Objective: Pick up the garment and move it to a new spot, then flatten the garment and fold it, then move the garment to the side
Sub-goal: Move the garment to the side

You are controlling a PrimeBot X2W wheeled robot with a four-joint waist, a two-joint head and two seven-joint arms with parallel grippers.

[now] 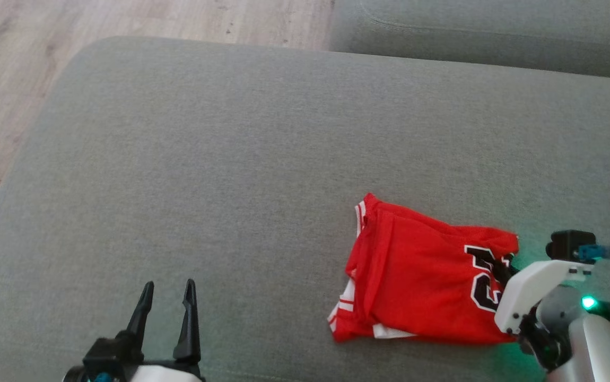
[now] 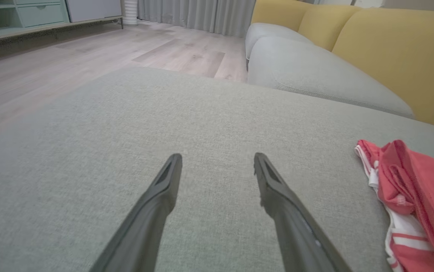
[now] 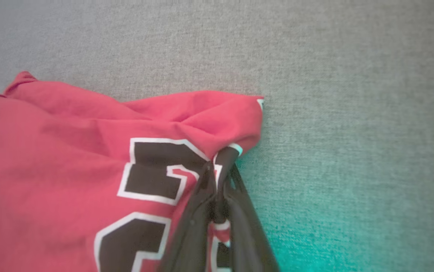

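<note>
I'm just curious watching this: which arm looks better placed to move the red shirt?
The right. The right gripper is pinched shut on an edge of the red jersey, while the left gripper hangs open over bare cushion, apart from it.

Free room: grey seat cushion (image 1: 204, 159), bare across its left, middle and far parts. Obstacle: red jersey (image 1: 416, 281), bunched at the front right. Bounds: neighbouring cushion (image 1: 485, 32) along the far right, wooden floor (image 1: 124, 21) past the far left edge
</note>
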